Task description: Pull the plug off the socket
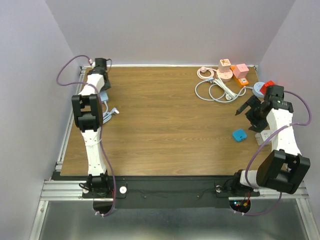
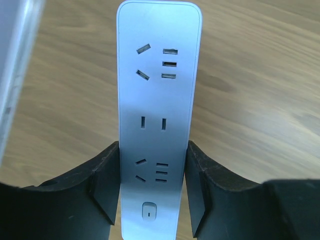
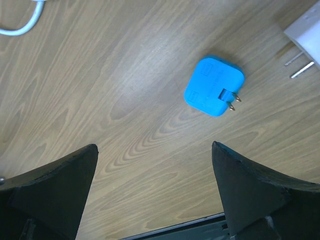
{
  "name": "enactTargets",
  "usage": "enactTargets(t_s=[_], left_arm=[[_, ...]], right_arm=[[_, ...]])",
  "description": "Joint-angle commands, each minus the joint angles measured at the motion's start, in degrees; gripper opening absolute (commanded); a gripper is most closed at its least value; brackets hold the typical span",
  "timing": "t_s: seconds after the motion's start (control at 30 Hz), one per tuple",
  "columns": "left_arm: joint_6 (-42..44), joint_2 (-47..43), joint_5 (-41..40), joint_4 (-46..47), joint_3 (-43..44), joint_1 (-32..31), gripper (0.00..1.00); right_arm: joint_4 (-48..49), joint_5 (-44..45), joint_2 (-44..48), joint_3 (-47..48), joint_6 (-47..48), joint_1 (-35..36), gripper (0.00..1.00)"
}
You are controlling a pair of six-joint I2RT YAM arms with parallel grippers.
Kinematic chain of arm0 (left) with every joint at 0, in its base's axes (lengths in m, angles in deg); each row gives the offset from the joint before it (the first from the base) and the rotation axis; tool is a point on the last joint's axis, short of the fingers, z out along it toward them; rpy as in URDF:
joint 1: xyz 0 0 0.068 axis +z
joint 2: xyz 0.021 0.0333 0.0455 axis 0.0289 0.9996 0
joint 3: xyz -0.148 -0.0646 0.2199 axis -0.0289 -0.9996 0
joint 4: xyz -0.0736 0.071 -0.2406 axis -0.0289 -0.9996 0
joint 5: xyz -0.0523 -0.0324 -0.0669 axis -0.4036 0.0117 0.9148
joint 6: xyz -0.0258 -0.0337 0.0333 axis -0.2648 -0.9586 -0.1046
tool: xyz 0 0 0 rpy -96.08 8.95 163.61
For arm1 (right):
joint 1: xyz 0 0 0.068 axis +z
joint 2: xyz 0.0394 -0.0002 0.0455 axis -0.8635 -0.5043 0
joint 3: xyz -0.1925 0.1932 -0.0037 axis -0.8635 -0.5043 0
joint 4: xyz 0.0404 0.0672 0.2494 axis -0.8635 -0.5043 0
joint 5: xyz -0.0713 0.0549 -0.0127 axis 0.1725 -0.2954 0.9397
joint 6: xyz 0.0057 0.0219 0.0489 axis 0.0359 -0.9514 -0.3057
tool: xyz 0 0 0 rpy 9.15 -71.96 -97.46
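Note:
A white power strip [image 2: 156,100] lies on the wooden table at the far left, with every socket empty. It is mostly hidden under the arm in the top view [image 1: 105,98]. My left gripper [image 2: 152,150] is shut on the switch end of the strip, one finger on each long side; it also shows in the top view [image 1: 101,94]. A blue plug [image 3: 214,86] lies loose on the table with its prongs folded out, also seen in the top view [image 1: 240,135]. My right gripper [image 3: 154,147] is open and empty, hovering above the table just short of the blue plug [image 1: 246,109].
A coiled white cable [image 1: 215,90], pink and orange adapters [image 1: 231,71] and a red block [image 1: 269,85] lie at the back right. A white plug [image 3: 306,29] lies by the right edge. The strip's cable [image 1: 113,112] trails at the left.

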Motion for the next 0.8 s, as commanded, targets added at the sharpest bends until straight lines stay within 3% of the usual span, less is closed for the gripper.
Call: enactTargets(t_s=[0.0, 0.13, 0.33, 0.37, 0.4, 0.5, 0.6, 0.63, 0.77], left_arm=[[-0.9, -1.0, 0.1, -2.5, 0.9, 4.5, 0.00], [3.6, -0.9, -1.5, -1.1, -1.4, 6.9, 0.00], [2.9, -1.1, -2.5, -1.1, 0.0, 8.8, 0.00], [2.5, -1.4, -2.5, -1.2, 0.0, 9.1, 0.06], [1.6, -1.6, -2.4, -1.5, 0.0, 9.5, 0.27], [0.1, -3.4, -0.4, -1.9, 0.3, 9.5, 0.56], [-1.0, -5.5, 2.5, -2.6, 1.4, 8.9, 0.61], [-1.1, -7.0, 2.7, -2.8, 1.5, 8.5, 0.78], [-2.0, -10.3, 0.4, -3.6, 2.0, 7.2, 0.80]], right_arm=[[4.0, -2.8, -0.1, 1.4, 0.8, 0.3, 1.00], [4.5, -2.9, -0.7, 0.8, 1.1, 1.2, 1.00], [5.6, -3.4, -3.0, 1.2, 1.5, 2.6, 1.00], [5.6, -3.3, -3.0, 1.4, 1.8, 2.8, 1.00], [5.8, -2.9, -3.0, 1.7, 1.8, 2.9, 1.00], [5.7, -2.6, -3.1, 2.4, 2.0, 3.0, 1.00], [5.7, -2.3, -3.5, 3.2, 2.0, 3.0, 1.00], [5.7, -2.2, -3.5, 3.6, 1.9, 3.0, 1.00], [5.7, -2.4, -4.5, 5.5, 1.9, 3.0, 1.00]])
